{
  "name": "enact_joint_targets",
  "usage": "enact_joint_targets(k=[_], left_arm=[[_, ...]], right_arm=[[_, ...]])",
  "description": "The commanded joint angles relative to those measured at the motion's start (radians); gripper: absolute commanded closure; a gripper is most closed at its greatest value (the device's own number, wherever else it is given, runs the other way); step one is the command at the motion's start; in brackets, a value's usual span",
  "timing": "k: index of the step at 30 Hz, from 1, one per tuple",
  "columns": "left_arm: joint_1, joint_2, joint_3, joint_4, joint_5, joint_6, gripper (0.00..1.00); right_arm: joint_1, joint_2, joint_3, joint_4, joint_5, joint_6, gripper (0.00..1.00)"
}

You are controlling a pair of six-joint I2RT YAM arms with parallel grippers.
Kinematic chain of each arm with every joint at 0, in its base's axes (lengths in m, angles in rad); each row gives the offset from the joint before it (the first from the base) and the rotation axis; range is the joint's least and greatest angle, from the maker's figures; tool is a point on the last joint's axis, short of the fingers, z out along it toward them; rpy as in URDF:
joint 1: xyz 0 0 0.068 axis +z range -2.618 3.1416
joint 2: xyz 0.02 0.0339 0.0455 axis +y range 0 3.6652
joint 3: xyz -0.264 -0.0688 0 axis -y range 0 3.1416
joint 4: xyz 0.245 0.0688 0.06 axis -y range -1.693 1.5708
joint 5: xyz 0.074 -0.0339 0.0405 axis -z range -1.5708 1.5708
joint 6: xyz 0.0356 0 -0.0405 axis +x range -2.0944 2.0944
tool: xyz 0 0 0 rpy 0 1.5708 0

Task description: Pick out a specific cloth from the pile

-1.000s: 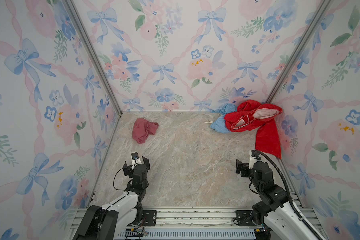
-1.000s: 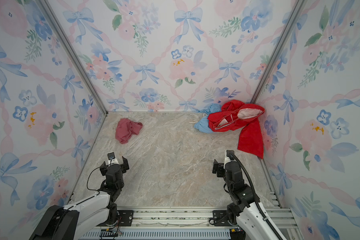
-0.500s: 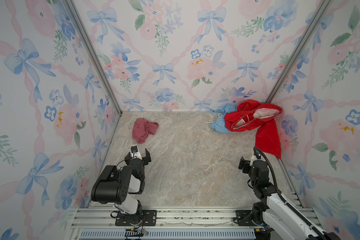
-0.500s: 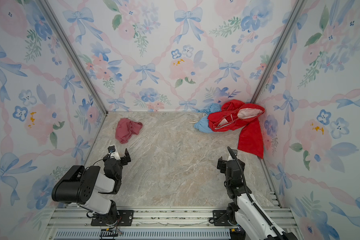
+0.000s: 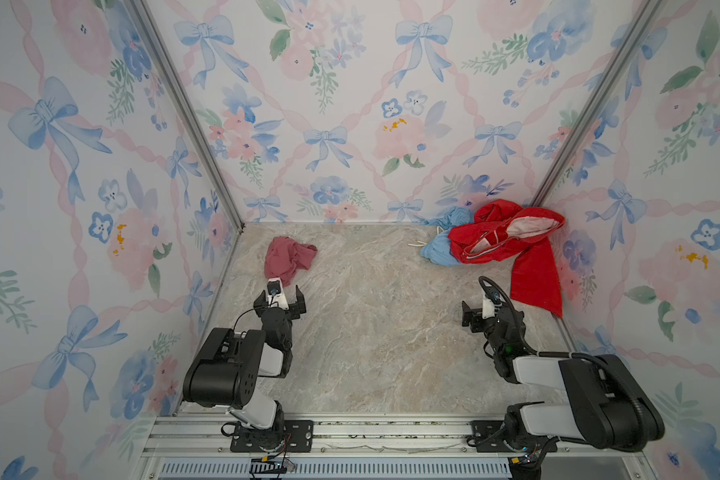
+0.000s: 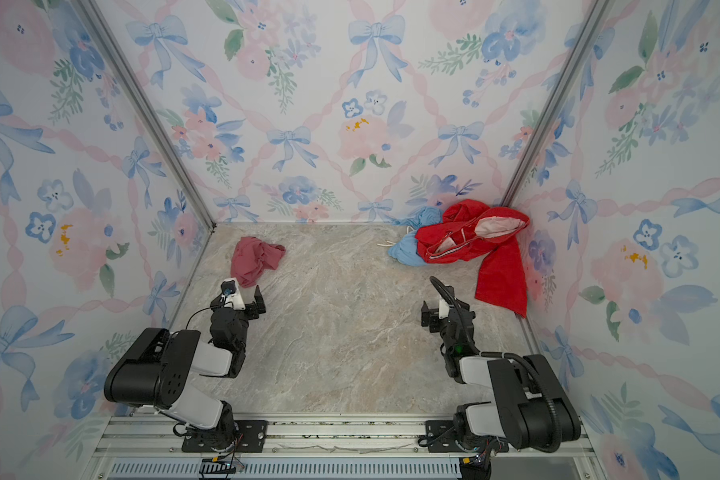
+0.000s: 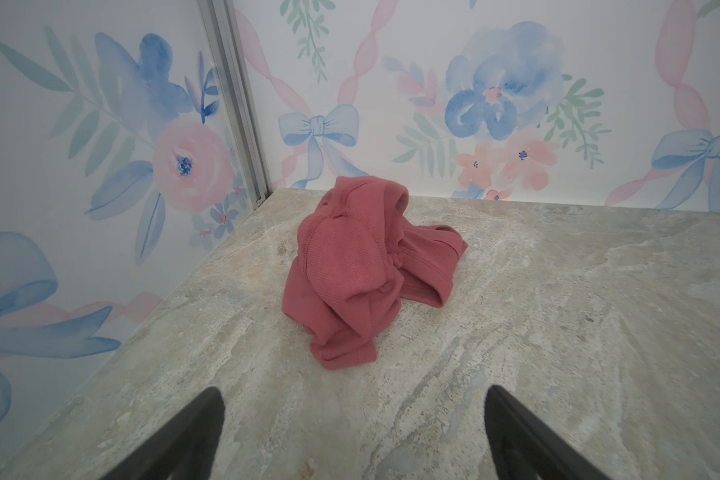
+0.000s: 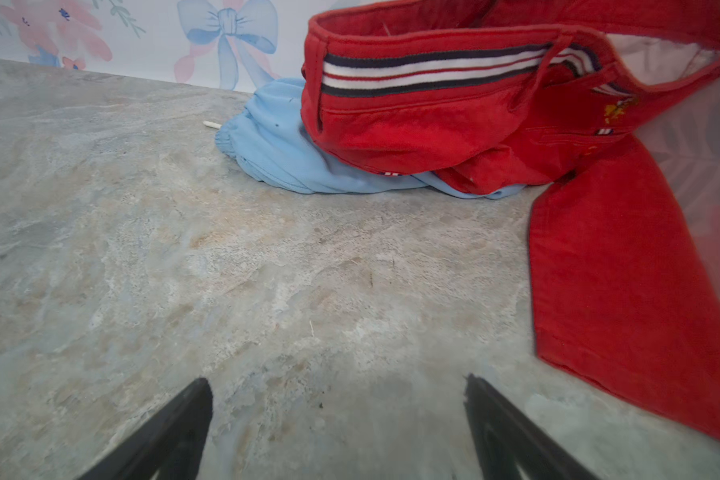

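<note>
The cloth lies crumpled by itself on the bench near the back left corner, close to the left wall and the back wall but touching neither, with bare bench all round its edges. The left fingers stand wide apart just short of its near edge, gripping nothing. The pile is pressed into the back right corner, the red garment lying over the light blue one, and a red strip runs along the right wall's foot. The right fingers are likewise spread, over bare bench. A wide bare stretch separates the cloth from the pile.
</note>
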Motion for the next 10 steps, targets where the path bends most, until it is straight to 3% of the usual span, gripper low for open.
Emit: enact_joint_targets(k=[1, 3, 7, 10], left_arm=[[-0.003, 0.009, 0.007, -0.016, 0.004, 0.020, 0.02], [-0.004, 0.010, 0.009, -0.017, 0.005, 0.022, 0.02], [0.002, 0.009, 0.014, -0.030, 0.018, 0.021, 0.02], [0.002, 0.004, 0.009, -0.030, 0.014, 0.014, 0.02]], right_arm=[[-0.038, 0.091, 0.003, 0.240, -0.046, 0.004, 0.03], [-0.049, 0.162, 0.004, 0.340, -0.038, 0.027, 0.03], [-0.055, 0.106, 0.136, 0.009, -0.055, 0.014, 0.03], [-0.123, 0.120, 0.178, -0.052, -0.116, 0.087, 0.03]])
